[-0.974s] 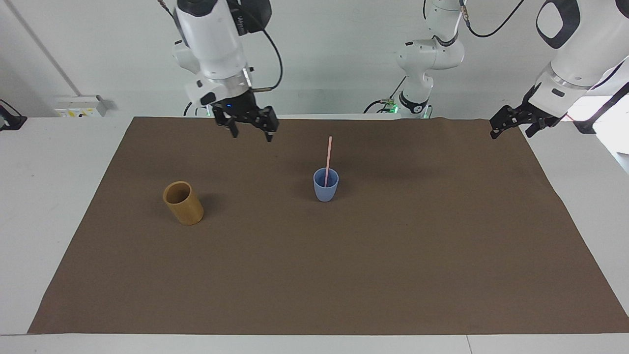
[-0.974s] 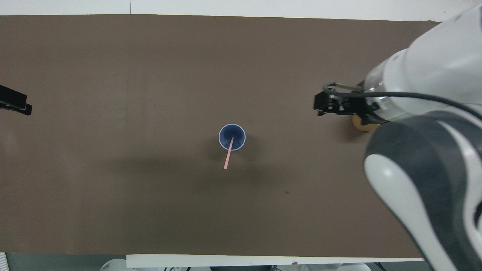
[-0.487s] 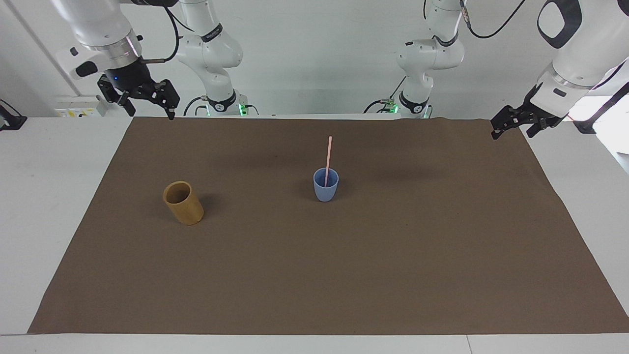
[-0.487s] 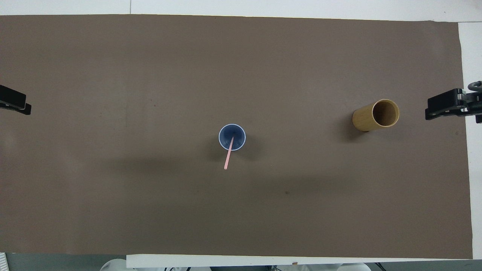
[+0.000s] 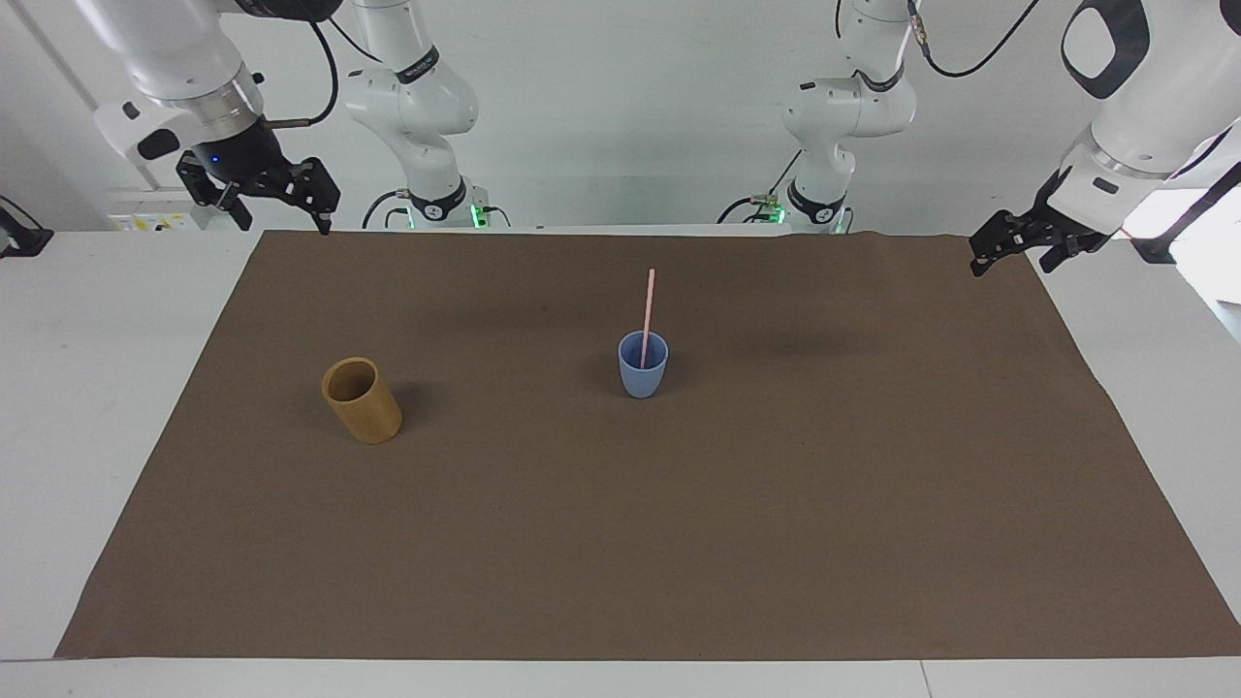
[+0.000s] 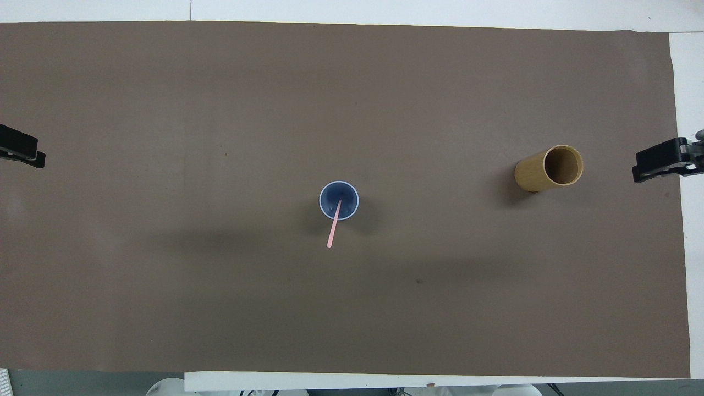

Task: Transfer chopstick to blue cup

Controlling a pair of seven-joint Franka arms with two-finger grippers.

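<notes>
The chopstick (image 5: 647,315) stands in the blue cup (image 5: 643,365), leaning on its rim, so the transfer looks done to me. The right gripper (image 5: 276,199) hangs open and empty over the mat's edge, well apart from the cup, with the tan cup (image 5: 362,399) between them. The left gripper (image 5: 1008,244) waits open and empty at its own end. The good way now, I think: retreat high, no sweep near the stick.
</notes>
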